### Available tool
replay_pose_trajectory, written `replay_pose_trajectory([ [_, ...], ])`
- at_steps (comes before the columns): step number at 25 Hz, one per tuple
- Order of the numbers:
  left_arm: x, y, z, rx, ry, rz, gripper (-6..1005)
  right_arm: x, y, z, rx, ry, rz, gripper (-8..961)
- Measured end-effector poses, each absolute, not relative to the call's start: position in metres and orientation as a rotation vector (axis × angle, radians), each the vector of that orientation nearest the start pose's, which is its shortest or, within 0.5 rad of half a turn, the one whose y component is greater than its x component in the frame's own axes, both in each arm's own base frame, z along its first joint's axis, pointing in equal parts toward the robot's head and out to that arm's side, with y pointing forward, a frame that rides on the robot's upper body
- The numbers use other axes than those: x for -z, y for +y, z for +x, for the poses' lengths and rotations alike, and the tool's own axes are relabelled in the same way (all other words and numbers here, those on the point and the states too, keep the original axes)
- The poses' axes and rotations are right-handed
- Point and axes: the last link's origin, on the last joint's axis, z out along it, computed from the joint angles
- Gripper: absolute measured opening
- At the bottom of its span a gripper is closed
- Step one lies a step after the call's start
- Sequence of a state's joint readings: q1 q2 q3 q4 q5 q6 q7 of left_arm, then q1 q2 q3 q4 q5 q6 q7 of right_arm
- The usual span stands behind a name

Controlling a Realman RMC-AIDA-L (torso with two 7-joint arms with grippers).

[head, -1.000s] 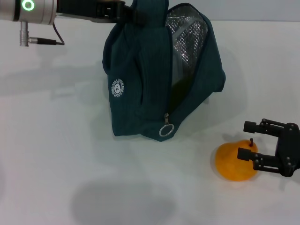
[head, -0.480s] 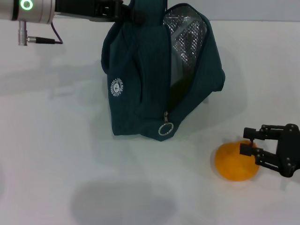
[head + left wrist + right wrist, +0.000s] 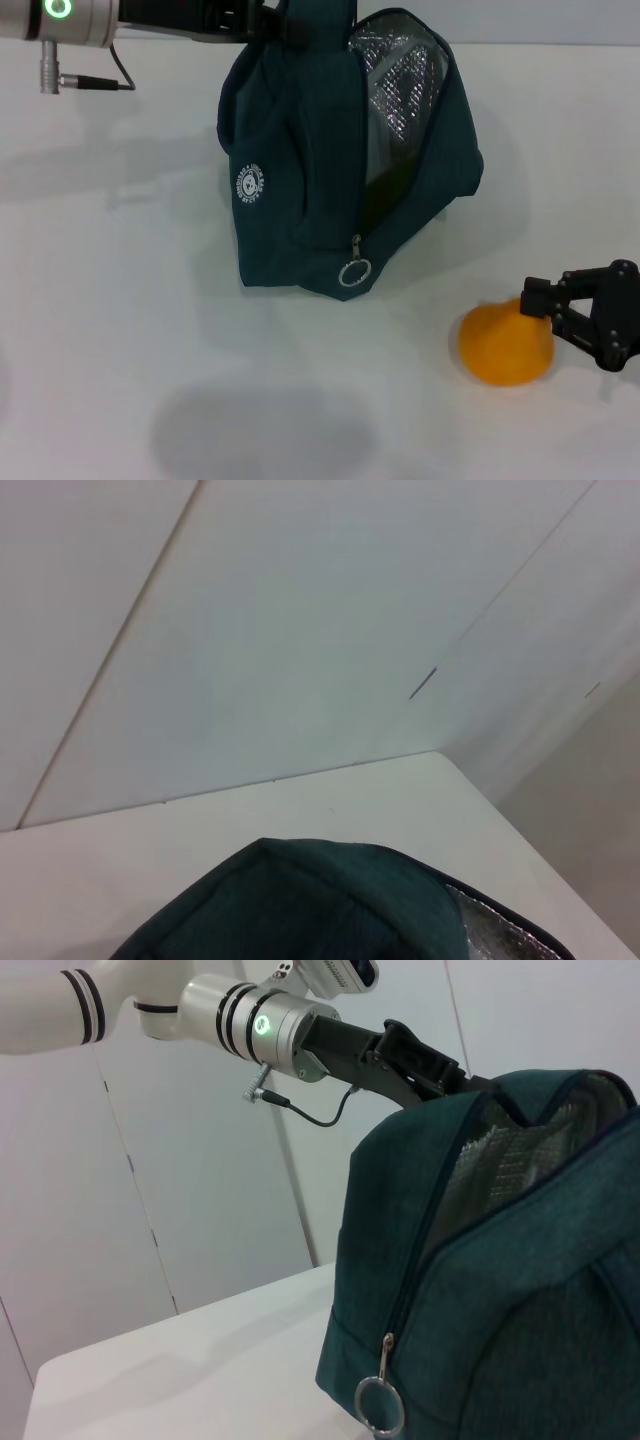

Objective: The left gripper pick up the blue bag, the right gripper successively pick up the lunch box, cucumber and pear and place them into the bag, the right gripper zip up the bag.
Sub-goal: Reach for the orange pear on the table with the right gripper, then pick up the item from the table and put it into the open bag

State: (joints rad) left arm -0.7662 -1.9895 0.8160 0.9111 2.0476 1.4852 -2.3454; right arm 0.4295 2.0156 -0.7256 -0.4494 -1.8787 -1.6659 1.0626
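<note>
Logo (image 3: 250, 187) lettering on blue bag (image 3: 300, 200) unreadable.

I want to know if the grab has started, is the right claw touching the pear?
Touching. In the head view the right claw has its fingertips against the pear's upper right side, with no gap showing between them.

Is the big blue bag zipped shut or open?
Open. The dark teal-blue fabric bag gapes along its side, showing silver foil lining, and the ring zipper pull hangs at the bottom.
</note>
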Motion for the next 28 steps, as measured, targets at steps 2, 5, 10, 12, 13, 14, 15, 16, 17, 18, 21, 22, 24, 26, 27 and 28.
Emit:
replay_pose_trajectory([
  [2, -0.06, 0.416, -0.163, 0.615, -1.265, -2.569, 56, 0.005, 0.282, 0.292, -0.856, 0.46, -2.735, 177],
  [5, -0.06, 0.416, -0.163, 0.616, -1.263, -2.569, 56, 0.006, 0.282, 0.291, -0.86, 0.458, -2.74, 45],
  [10, -0.06, 0.415, -0.164, 0.616, -1.266, -2.567, 56, 0.0, 0.282, 0.284, -0.948, 0.441, -2.72, 36],
  [12, -0.06, 0.415, -0.164, 0.616, -1.267, -2.567, 56, -0.011, 0.281, 0.275, -1.068, 0.398, -2.686, 33],
  [13, -0.06, 0.415, -0.164, 0.616, -1.266, -2.567, 56, -0.016, 0.28, 0.27, -1.13, 0.371, -2.665, 31],
  [14, -0.06, 0.415, -0.164, 0.616, -1.266, -2.567, 56, -0.023, 0.28, 0.265, -1.195, 0.335, -2.637, 29],
  [15, -0.06, 0.415, -0.164, 0.615, -1.264, -2.568, 56, -0.029, 0.281, 0.259, -1.257, 0.298, -2.605, 31],
  [16, -0.06, 0.415, -0.164, 0.616, -1.263, -2.569, 56, -0.036, 0.283, 0.254, -1.312, 0.256, -2.57, 32],
  [17, -0.059, 0.415, -0.163, 0.616, -1.262, -2.571, 56, -0.041, 0.285, 0.249, -1.344, 0.224, -2.544, 34],
  [18, -0.059, 0.415, -0.163, 0.617, -1.261, -2.572, 56, -0.047, 0.29, 0.243, -1.381, 0.181, -2.506, 35],
  [21, -0.057, 0.415, -0.16, 0.619, -1.258, -2.581, 56, -0.057, 0.306, 0.227, -1.439, 0.093, -2.42, 40],
  [22, -0.056, 0.415, -0.159, 0.618, -1.256, -2.586, 56, -0.059, 0.313, 0.221, -1.451, 0.071, -2.392, 41],
  [24, -0.054, 0.415, -0.156, 0.62, -1.255, -2.597, 56, -0.061, 0.326, 0.211, -1.457, 0.051, -2.363, 45],
  [26, -0.053, 0.415, -0.153, 0.624, -1.253, -2.605, 56, -0.057, 0.341, 0.2, -1.432, 0.051, -2.36, 48],
  [27, -0.052, 0.415, -0.151, 0.626, -1.25, -2.61, 56, -0.054, 0.347, 0.196, -1.419, 0.052, -2.368, 49],
  [28, -0.051, 0.416, -0.148, 0.629, -1.247, -2.615, 56, -0.047, 0.352, 0.191, -1.393, 0.056, -2.39, 51],
])
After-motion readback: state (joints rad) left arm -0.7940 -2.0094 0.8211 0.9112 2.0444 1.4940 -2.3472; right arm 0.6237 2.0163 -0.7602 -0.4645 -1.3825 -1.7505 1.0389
